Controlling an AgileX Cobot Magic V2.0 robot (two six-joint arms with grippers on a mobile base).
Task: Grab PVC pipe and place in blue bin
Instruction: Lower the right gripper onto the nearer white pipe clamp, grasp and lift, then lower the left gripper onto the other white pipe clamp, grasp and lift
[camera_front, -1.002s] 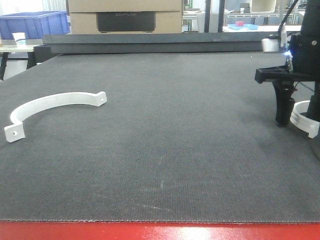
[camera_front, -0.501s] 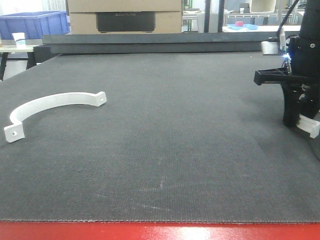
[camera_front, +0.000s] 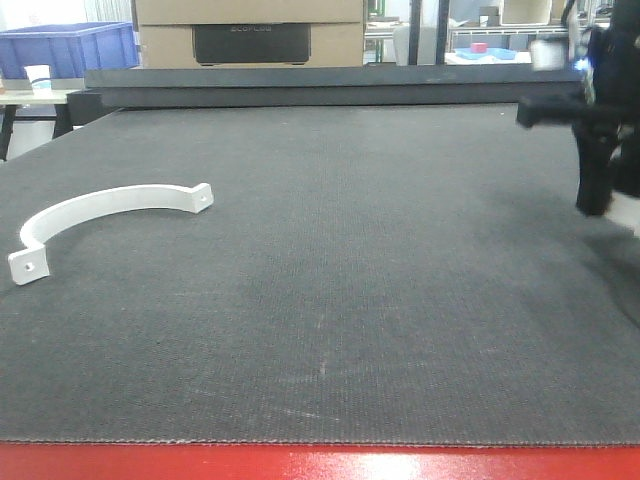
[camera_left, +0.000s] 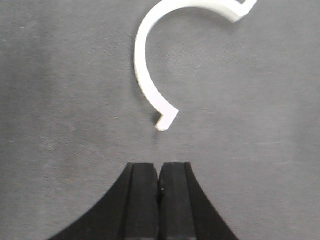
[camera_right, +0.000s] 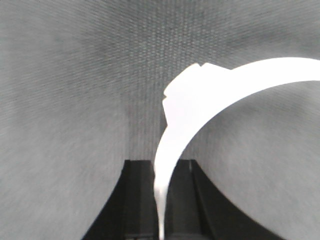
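At the far right, the right claw hangs fingers-down above the dark grey woven desk, pinching a white curved PVC strap. The strap seems clear of the surface, though it's blurred. Half a second ago both sat lower, at desk level. The left claw is pressed together near a second white PVC arc lying flat.

Open mat, one obstacle at left
A white curved clamp lies on the mat at left; a box stands beyond the far edge.
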